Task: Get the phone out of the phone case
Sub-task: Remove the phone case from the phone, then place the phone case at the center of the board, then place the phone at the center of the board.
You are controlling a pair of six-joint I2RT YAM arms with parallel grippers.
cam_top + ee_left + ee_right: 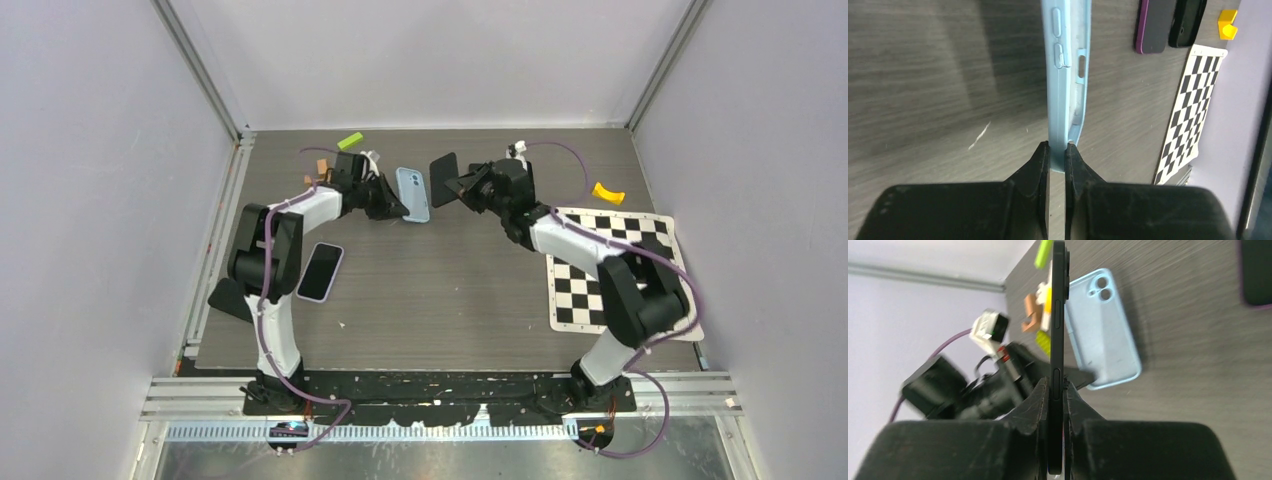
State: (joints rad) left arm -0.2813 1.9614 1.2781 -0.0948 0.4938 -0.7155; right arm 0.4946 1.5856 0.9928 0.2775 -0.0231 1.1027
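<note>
The phone [1058, 310] is being held clear of the case [1105, 330] by the right gripper [1057, 386]. Its fingers are being pressed together on the phone's two flat faces near one end. In the right wrist view the black phone is being shown edge-on, with its side buttons toward the camera. In the top view the phone [444, 165] is being carried above the table [450, 290], just right of the case [412, 193] and apart from it. The right gripper [462, 187] is being seen at the phone's near right side.

The light blue case is being seen held above the far middle of the table, its camera cut-out toward the back wall. Its near end is being pinched by the left gripper [1057, 148]. In the left wrist view the fingers are being closed on the thin wall of the case [1065, 75], with only a narrow slit left between them. From above, the left gripper [398, 210] is being seen at the case's near left corner.

A purple phone [320, 271] is being seen lying flat beside the left arm, well apart from the case. A checkerboard [575, 300] is being partly covered by the right arm on the table's right side. A yellow piece [607, 192] is being seen just behind the checkerboard. A green block [350, 141] is being seen by the table's back edge, left of the case.
</note>
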